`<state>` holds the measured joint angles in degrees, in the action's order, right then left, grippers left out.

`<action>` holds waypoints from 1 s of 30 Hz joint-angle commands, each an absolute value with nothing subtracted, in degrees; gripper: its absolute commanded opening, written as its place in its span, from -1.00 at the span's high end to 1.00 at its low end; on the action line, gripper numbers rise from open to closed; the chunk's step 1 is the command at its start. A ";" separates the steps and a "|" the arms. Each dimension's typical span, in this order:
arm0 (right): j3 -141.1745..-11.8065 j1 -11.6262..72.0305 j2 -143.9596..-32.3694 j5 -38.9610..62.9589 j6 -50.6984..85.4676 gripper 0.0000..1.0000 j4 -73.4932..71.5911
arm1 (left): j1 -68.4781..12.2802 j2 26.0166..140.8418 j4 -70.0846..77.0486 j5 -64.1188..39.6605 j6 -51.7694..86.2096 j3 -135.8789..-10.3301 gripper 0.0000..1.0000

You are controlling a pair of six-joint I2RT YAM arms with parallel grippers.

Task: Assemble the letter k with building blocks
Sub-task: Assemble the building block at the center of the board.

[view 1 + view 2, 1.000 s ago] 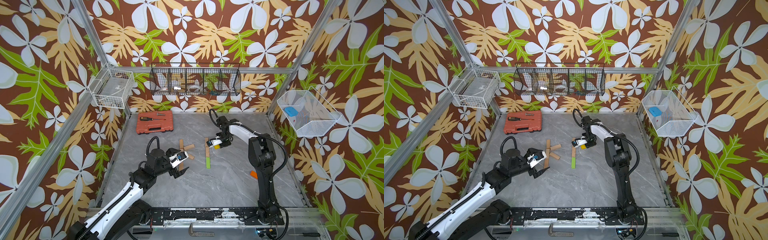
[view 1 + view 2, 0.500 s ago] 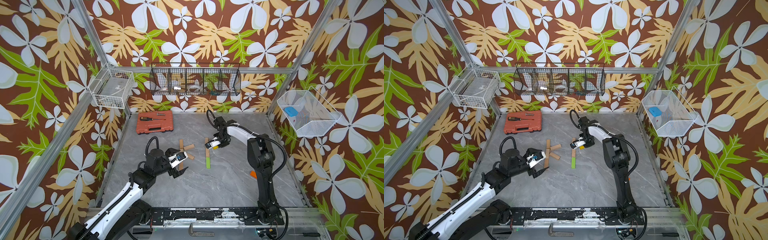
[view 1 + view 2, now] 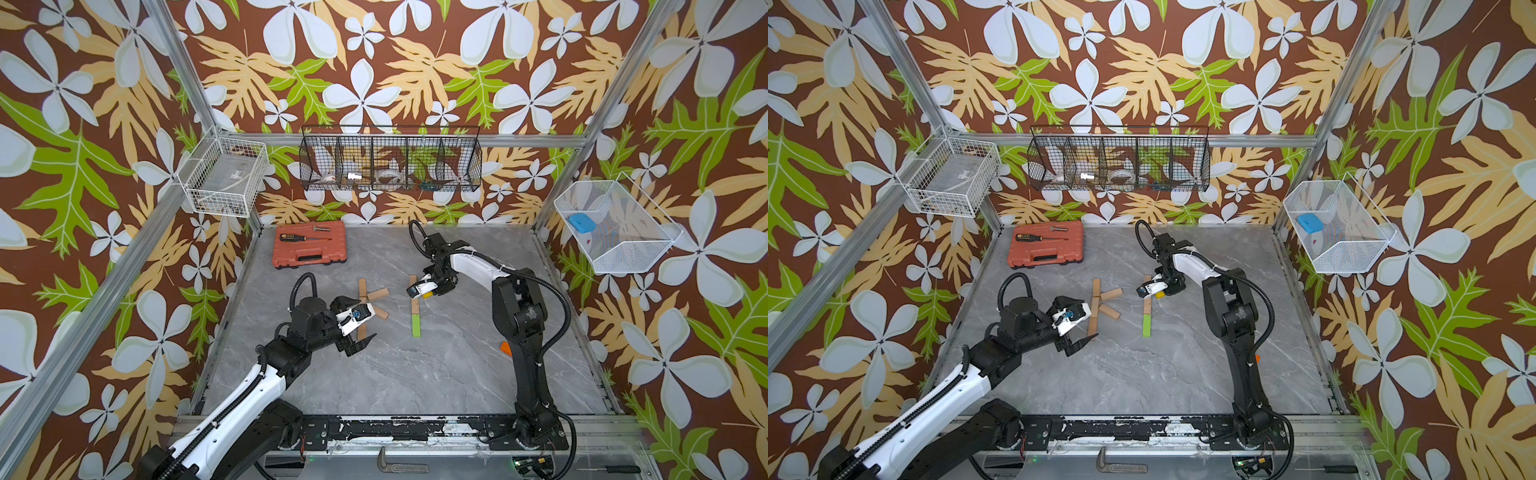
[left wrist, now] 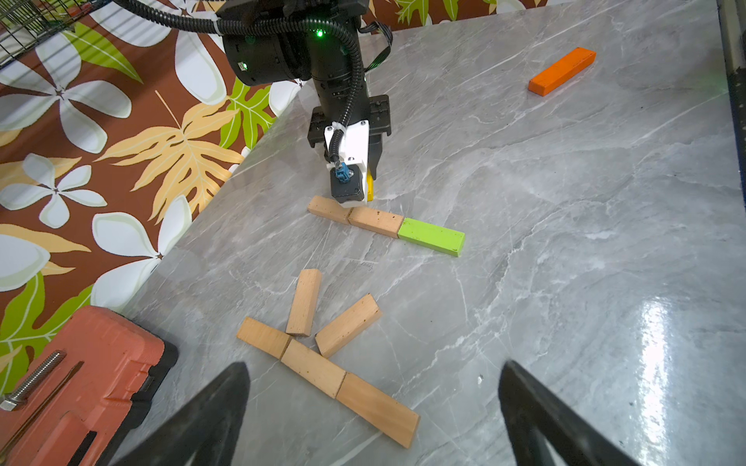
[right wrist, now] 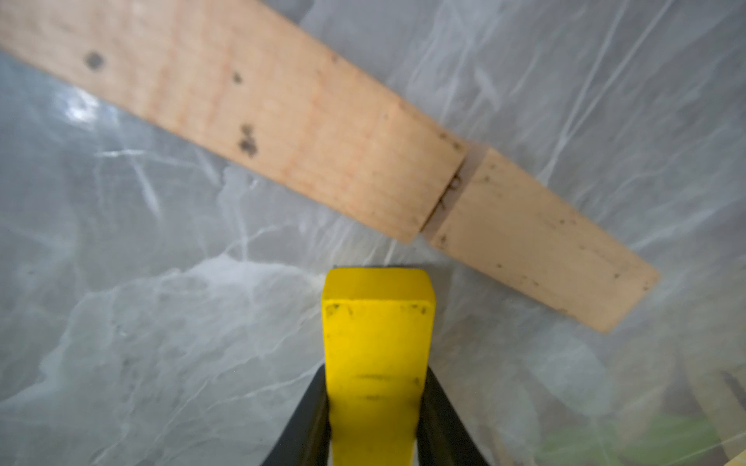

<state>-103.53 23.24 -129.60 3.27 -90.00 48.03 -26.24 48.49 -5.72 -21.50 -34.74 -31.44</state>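
1. Wallpaper [image 3: 374, 62] wraps every wall: brown ground, big white flowers, green and tan leaves.
2. Aluminium frame posts [image 3: 185, 70] climb the back corners.
3. The floor is a grey marbled slab [image 3: 415, 374], glossy, catching a bright glare [image 4: 652, 347].
4. A black wire basket [image 3: 390, 166] hangs on the back wall; a white wire basket [image 3: 216, 203] and a white mesh basket [image 3: 631, 257] hang on opposite side walls.
5. A red-orange tool case [image 3: 309, 253] lies in a back corner.
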 commanded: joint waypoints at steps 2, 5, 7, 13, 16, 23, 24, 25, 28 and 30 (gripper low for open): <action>-103.54 23.57 -130.12 4.76 -89.32 0.34 48.89 | -26.02 48.60 -4.04 -22.67 -35.16 -31.46 -0.95; -102.81 23.74 -129.82 4.74 -89.30 0.34 48.83 | -25.93 48.58 -3.96 -22.76 -35.16 -31.38 -0.95; -102.14 23.82 -129.57 4.88 -89.15 0.33 48.34 | -25.88 48.64 -3.87 -22.94 -35.16 -31.38 -0.95; -101.94 23.98 -129.55 4.87 -89.12 0.33 48.38 | -25.67 48.73 -3.87 -23.03 -35.16 -31.40 -0.95; -102.13 24.02 -129.63 4.88 -89.12 0.32 48.38 | -25.49 49.02 -3.87 -23.38 -34.98 -31.46 -0.95; -102.76 24.35 -129.99 5.28 -89.12 0.31 48.52 | -25.14 49.31 -3.78 -23.64 -34.93 -31.51 -0.94; -102.53 24.40 -129.91 5.59 -89.12 0.31 48.39 | -25.14 49.20 -3.78 -23.56 -34.98 -31.47 -0.94; -102.40 24.41 -129.85 5.87 -89.12 0.31 48.34 | -25.14 49.20 -3.78 -23.55 -34.98 -31.46 -0.94; -102.26 24.43 -130.05 5.31 -88.64 0.28 48.59 | -25.04 49.37 -3.77 -23.85 -34.90 -31.46 -0.94; -101.49 24.37 -129.90 4.53 -88.29 0.24 48.26 | -24.96 49.40 -3.82 -23.82 -34.89 -31.46 -0.94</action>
<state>-102.43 24.27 -129.36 4.01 -88.92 46.41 -25.17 49.36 -5.32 -22.98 -34.72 -31.44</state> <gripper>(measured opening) 0.370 0.969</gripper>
